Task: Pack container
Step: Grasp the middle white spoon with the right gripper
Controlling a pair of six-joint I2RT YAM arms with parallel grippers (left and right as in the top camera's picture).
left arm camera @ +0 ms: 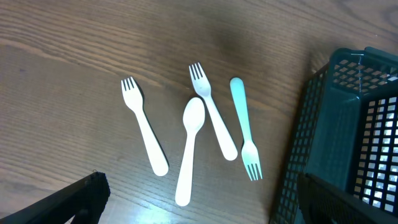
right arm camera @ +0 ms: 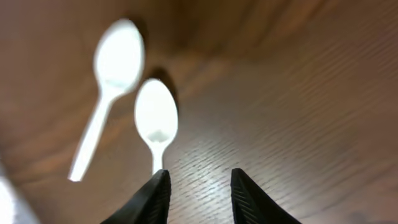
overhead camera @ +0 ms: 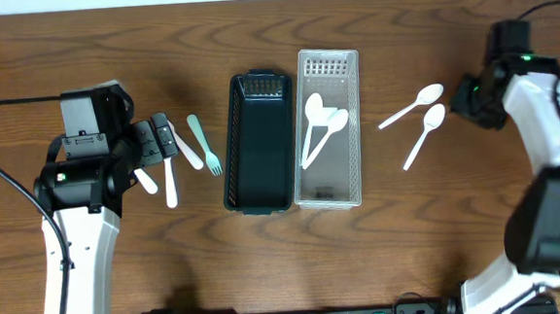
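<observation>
Right wrist cam, closest first: right gripper (right arm camera: 196, 198) sits low over the wood w/ fingers parted, bare table (right arm camera: 298, 112) in the gap, nothing held. Just ahead of the tips lies a white spoon (right arm camera: 157, 118), handle pointing back toward the gripper. A second spoon (right arm camera: 112, 68) lies beyond it, blurred. Both are on the wood, outside any bin.

Left wrist cam: left gripper (left arm camera: 199, 204) is spread wide, dark tips only at the frame's bottom corners, empty. Below it, L to R: white fork (left arm camera: 144, 127), loose spoon (left arm camera: 189, 146), second white fork (left arm camera: 213, 112), teal fork (left arm camera: 245, 127). Loose spoon's bowl is v. close to the second white fork; can't tell if touching. Dark basket (left arm camera: 323, 124) is near the teal fork, not touching it.

Overhead, further out: dark basket sits mid-table and looks empty as far as visible. Clear container (overhead camera: 332, 178) is right beside it, touching or nearly, w/ three packed spoons (overhead camera: 319, 125) inside, bowls toward the far end.

Progress, my read: 3 of 9 utensils are in, approx a third done. Left to pack: 2 spoons on the right side, plus 3 forks and 1 spoon on the left. Prob. spoons go in the clear container and forks in the dark basket, but not certain. Right arm looks lined up for a spoon pick; left arm is above its group, no pick begun.
</observation>
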